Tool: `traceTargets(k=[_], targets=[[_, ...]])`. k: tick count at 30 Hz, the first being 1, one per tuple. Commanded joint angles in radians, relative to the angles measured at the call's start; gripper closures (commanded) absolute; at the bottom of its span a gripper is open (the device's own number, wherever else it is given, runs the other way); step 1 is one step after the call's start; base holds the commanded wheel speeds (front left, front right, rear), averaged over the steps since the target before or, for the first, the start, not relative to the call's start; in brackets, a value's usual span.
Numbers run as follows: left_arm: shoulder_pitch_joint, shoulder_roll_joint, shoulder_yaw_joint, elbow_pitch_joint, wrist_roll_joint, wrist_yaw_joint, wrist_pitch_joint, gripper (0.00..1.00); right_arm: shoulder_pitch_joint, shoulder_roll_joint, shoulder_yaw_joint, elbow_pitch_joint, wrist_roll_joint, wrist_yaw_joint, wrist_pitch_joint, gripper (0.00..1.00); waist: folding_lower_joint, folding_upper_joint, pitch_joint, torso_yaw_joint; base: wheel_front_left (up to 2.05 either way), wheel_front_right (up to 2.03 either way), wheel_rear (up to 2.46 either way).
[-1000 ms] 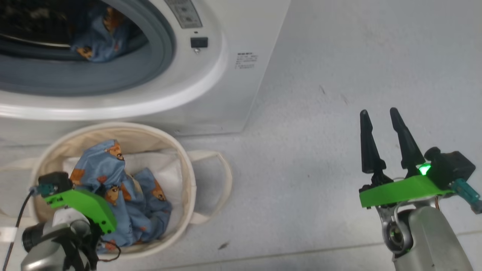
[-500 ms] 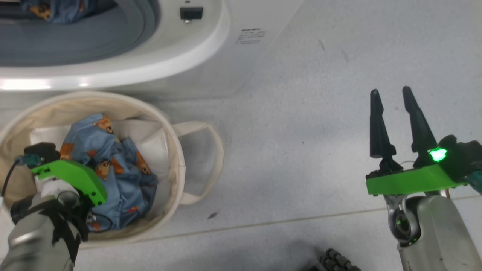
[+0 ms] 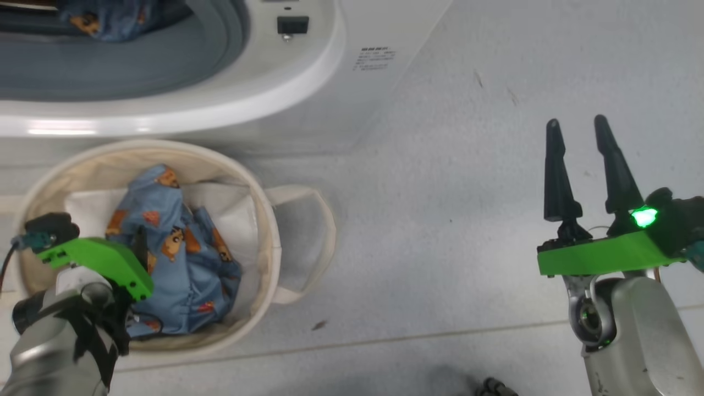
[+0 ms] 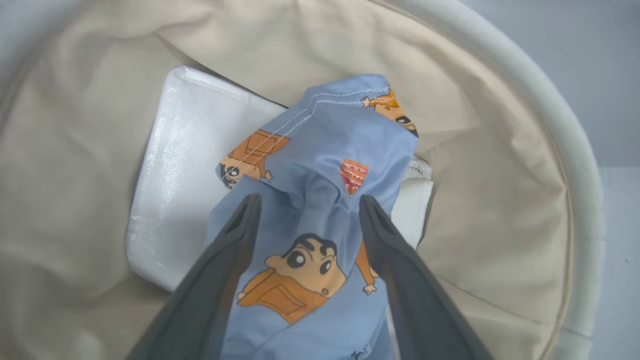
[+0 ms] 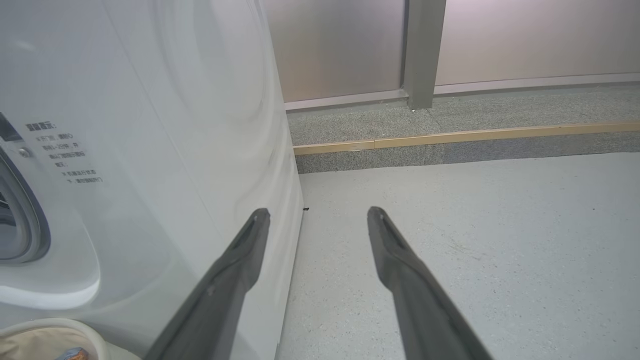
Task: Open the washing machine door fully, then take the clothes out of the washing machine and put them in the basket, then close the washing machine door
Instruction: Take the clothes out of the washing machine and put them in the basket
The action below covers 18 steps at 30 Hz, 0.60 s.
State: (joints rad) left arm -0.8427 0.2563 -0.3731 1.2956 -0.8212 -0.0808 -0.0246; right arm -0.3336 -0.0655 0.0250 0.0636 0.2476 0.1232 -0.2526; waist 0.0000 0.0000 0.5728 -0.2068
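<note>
The cream basket stands on the floor in front of the white washing machine. Light blue clothes with orange cartoon figures lie crumpled inside it on the white lining. My left gripper reaches down into the basket. In the left wrist view its fingers stand apart, so the left gripper is open, with a fold of the clothes lying loose between them. More blue clothes lie in the drum behind the grey rubber ring. My right gripper is open and empty over bare floor. The washing machine door is out of view.
The basket's loop handle lies flat on the floor to its right. In the right wrist view the machine's side is close on the left of my right gripper, with a raised stone step and metal wall panels behind.
My left gripper has opened and let go of the clothes in the basket. The head camera has tilted down, so the machine sits higher in the picture. The right arm kept its pose.
</note>
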Motion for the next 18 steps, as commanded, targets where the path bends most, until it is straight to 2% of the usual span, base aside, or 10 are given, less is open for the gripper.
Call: traceTargets(k=[1, 8, 14, 18], targets=[[0.028, 0.044, 0.010, -0.005, 0.014, -0.003, -0.021, 0.00, 0.009, -0.001, 0.025, -0.016, -0.001, 0.008, -0.009, 0.00, 0.0000, 0.0000, -0.040, 0.014, 0.00, 0.00, 0.00], [0.060, 0.068, -0.010, -0.005, 0.033, -0.028, -0.153, 0.00, 0.023, 0.004, 0.044, 0.046, 0.019, 0.008, -0.009, 0.00, 0.0000, 0.0000, -0.173, 0.042, 0.00, 0.00, 0.00], [0.103, 0.078, -0.001, -0.017, 0.021, -0.042, -0.216, 0.00, 0.052, 0.008, 0.050, 0.082, 0.033, 0.008, -0.009, 0.00, 0.0000, 0.0000, -0.250, 0.063, 0.00, 0.00, 0.00], [0.146, 0.085, 0.006, -0.084, 0.024, -0.048, -0.235, 0.00, 0.078, 0.010, 0.052, 0.107, 0.040, 0.008, -0.009, 0.00, 0.0000, 0.0000, -0.310, 0.078, 0.00, 0.00, 0.00]])
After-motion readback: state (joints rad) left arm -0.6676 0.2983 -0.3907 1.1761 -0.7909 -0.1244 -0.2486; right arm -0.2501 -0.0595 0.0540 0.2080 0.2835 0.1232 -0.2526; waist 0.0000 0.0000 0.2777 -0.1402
